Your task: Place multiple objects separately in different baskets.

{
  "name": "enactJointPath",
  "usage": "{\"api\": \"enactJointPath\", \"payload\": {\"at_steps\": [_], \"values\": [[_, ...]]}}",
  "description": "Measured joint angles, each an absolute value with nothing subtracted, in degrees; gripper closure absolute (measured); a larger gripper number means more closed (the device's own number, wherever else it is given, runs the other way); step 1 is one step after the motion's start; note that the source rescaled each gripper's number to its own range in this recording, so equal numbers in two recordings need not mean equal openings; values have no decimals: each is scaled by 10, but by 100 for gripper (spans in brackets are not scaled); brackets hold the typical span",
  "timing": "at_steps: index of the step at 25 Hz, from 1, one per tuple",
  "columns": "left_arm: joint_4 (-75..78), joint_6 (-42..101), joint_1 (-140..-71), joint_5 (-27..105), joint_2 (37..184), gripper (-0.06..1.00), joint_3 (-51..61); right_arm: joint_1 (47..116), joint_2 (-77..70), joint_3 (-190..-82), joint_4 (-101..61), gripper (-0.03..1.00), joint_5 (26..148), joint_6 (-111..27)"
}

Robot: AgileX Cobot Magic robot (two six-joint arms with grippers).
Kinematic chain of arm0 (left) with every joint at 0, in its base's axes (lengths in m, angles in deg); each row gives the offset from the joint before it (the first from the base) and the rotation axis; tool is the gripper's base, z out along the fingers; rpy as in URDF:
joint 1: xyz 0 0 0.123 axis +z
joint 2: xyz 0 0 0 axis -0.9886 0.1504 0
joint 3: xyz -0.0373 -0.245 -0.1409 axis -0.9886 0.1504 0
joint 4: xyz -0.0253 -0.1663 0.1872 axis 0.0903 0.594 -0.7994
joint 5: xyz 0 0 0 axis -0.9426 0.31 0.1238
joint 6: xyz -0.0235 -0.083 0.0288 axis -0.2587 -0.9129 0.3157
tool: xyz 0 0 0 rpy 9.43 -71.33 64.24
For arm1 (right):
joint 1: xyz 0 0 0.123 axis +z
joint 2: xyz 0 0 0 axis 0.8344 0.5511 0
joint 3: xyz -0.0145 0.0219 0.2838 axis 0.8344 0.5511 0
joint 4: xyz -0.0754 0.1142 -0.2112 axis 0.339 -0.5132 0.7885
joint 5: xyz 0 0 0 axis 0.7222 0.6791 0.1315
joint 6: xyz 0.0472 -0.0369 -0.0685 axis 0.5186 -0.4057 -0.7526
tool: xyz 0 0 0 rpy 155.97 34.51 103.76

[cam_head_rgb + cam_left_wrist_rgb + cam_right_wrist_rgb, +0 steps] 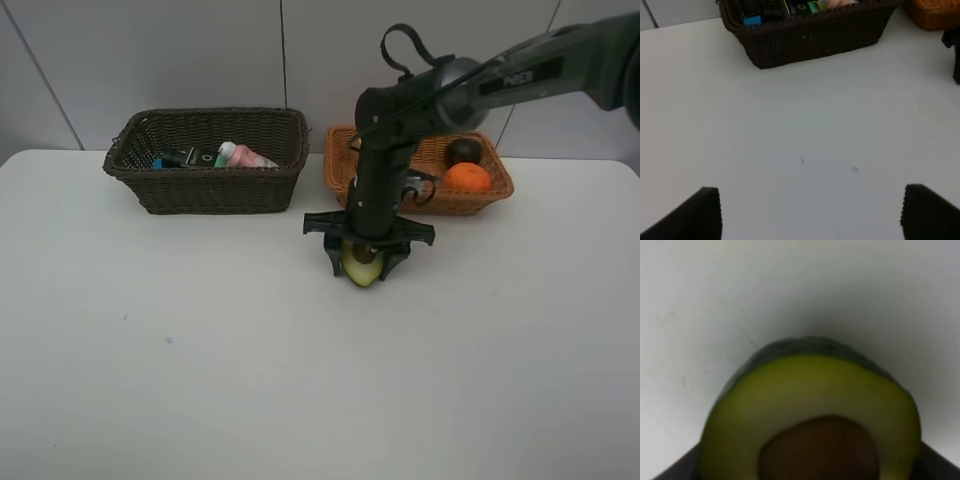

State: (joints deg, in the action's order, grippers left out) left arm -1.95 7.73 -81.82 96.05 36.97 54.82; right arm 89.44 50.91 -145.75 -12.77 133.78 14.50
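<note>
Dark brown deep woven wicker basket (205,160) left of the light orange-tan shallow wicker basket (420,170); its contents are half hidden by the rim, with a dark green pump bottle (190,157) and small pink bottle (243,156) visible, plus a blue scrap only clear in the left wrist view. Left gripper (810,212) is cropped, fingers wide apart over the white table (150,350). In front of the tan basket, the right gripper (363,262) is clamped on the green avocado half (361,268); overhead only partly hides it, while the right wrist view shows the pit, blurry. Dark round mangosteen (463,150) and orange (467,177) sit in the tan basket, partly behind the arm.

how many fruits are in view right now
3: a dark round fruit and an orange in the tan basket, an avocado half in the right tool. The arm may hide more.
</note>
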Motion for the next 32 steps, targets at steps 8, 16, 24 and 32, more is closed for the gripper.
{"api": "enactJointPath", "payload": {"at_steps": [8, 16, 24, 32], "values": [[-20, 77, -818, 960, 370, 6, 548, 848, 460, -1592, -70, 97, 1410, 2], [-20, 77, -818, 960, 370, 6, 548, 745, 498, -1657, -107, 97, 1302, -74], [-20, 77, -818, 960, 370, 6, 548, 700, 524, -1657, -85, 1, 1278, -76], [-20, 77, -818, 960, 370, 6, 548, 701, 467, -1657, -57, -3, 1430, -88]]}}
